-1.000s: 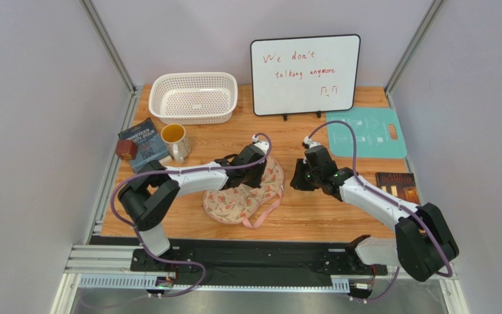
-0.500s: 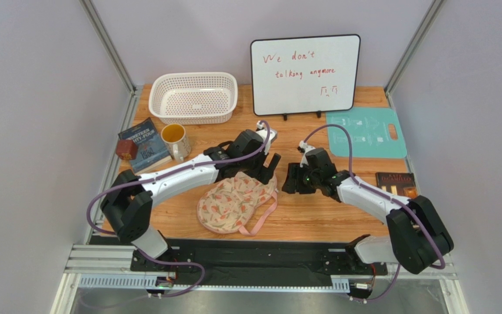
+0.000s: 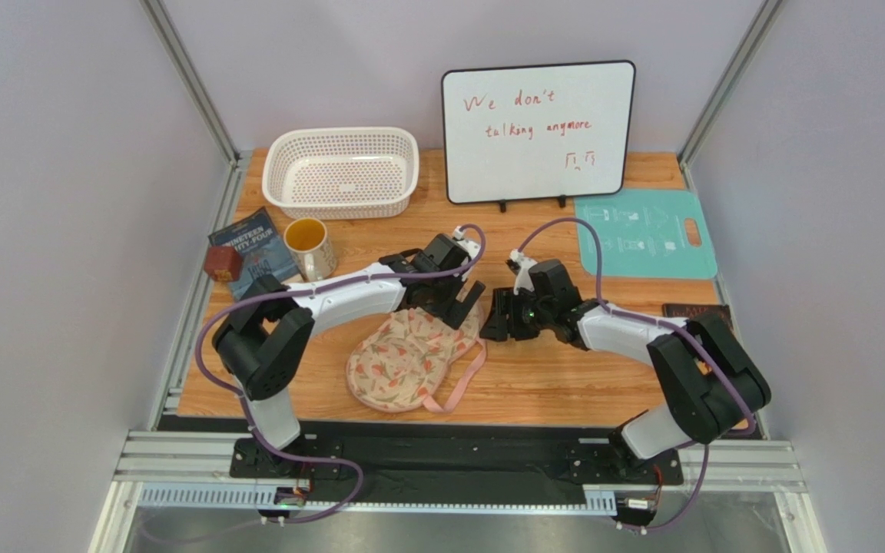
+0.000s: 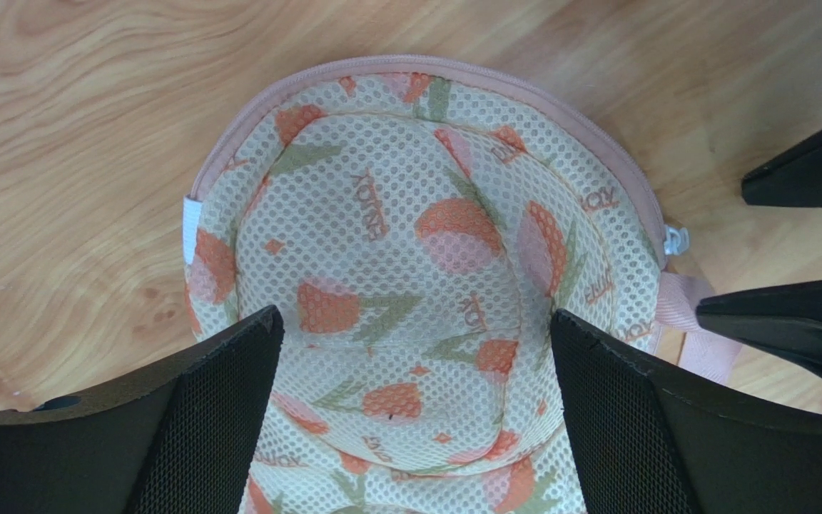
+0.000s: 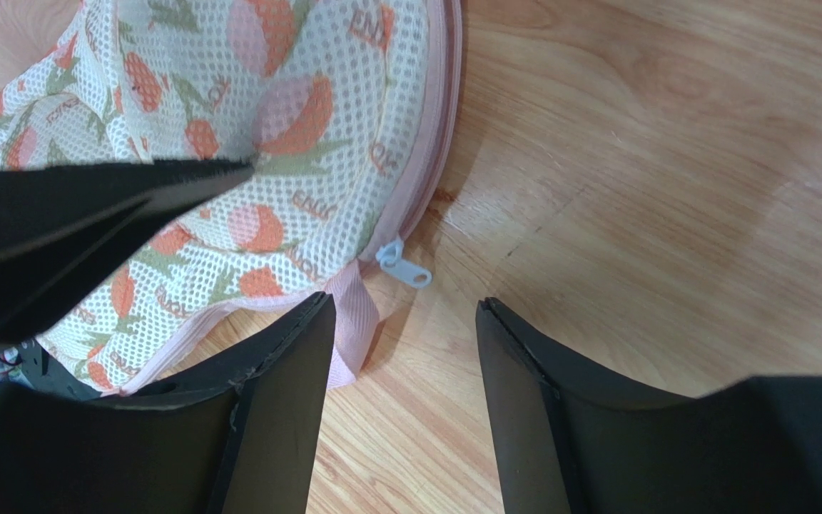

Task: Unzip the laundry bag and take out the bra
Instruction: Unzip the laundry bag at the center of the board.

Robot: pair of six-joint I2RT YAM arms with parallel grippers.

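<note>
The laundry bag [image 3: 410,357], cream mesh with red-pink and green print and pink trim, lies flat on the wooden table. My left gripper [image 3: 460,303] hovers open over its far lobe [image 4: 415,246], one finger [image 4: 222,407] on each side and nothing gripped. My right gripper [image 3: 496,318] is open just right of the bag, low over bare wood. In the right wrist view the pale zipper pull [image 5: 405,265] lies just ahead of my right gripper [image 5: 405,303], beside the pink strap [image 5: 353,321]. The pink zipper trim [image 5: 439,139] looks closed. The bra is hidden.
A white perforated basket [image 3: 341,171] and a whiteboard [image 3: 537,130] stand at the back. A mug [image 3: 309,248], a book [image 3: 253,251] and a brown block [image 3: 223,264] sit at the left. At the right are a teal cutting board [image 3: 649,234] and another book [image 3: 690,311].
Both grippers have opened. The left one let go of the bag and lifted off it. The bag slid slightly towards the near left. The right gripper moved left, close to the bag's zipper end.
</note>
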